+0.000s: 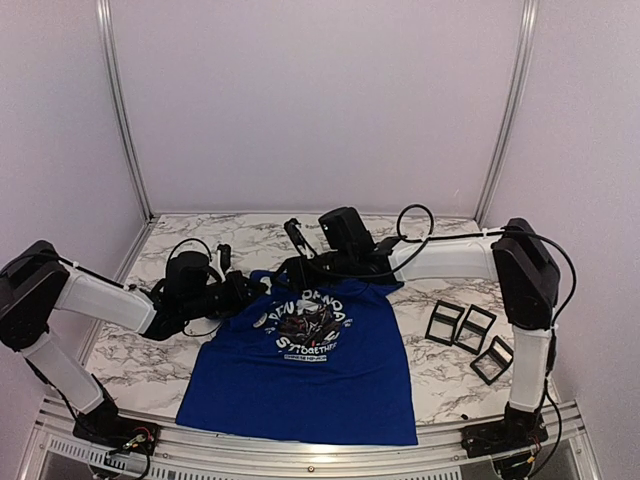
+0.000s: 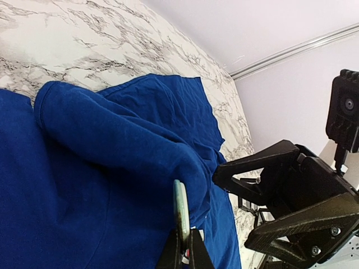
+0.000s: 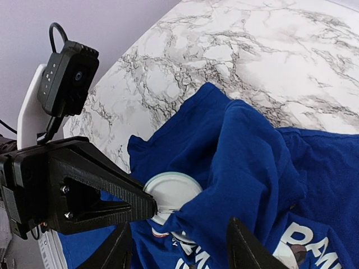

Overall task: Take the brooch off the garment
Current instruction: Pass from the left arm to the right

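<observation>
The garment (image 1: 300,370), a royal-blue T-shirt with a panda print, lies flat on the marble table (image 1: 140,355), and its collar end is bunched up. The brooch (image 3: 171,188) is a round white disc, half covered by a fold of blue cloth (image 3: 252,151). My left gripper (image 2: 184,238) is shut on the brooch's thin edge (image 2: 181,210). In the top view the left gripper (image 1: 262,287) sits at the shirt's upper left corner. My right gripper (image 3: 182,249) is open, its fingers straddling the raised fold just beside the brooch. It holds nothing.
Three black square frames (image 1: 470,330) lie on the marble to the right of the shirt. White walls with metal rails (image 1: 505,110) close off the back and sides. The two grippers (image 1: 297,262) are close together above the collar.
</observation>
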Tool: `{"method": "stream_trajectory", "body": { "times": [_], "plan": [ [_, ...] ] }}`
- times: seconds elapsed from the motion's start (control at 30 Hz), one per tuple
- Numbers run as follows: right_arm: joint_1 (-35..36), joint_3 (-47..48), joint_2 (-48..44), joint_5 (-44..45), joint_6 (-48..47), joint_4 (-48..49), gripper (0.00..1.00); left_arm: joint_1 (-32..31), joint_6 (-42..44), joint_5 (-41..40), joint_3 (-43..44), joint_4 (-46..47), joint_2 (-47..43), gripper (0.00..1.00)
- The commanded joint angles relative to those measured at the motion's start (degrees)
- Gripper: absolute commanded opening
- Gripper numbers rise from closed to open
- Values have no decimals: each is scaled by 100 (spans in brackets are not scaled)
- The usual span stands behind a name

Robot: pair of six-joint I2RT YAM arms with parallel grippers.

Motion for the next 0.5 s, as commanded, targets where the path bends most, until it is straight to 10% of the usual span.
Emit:
{"method": "stream_trajectory", "body": {
  "times": [0.0,0.27,0.47],
  "plan": [
    [-86,66,296,-287,308,196,53,-73,-313,-217,-249,679,30,0],
    [-88,187,534,-414,425,271,30,-123,-435,-294,-533,993,25,0],
    [-83,158,508,-141,389,149,50,-152,-447,-336,-669,1151,-21,0]
  ]
}}
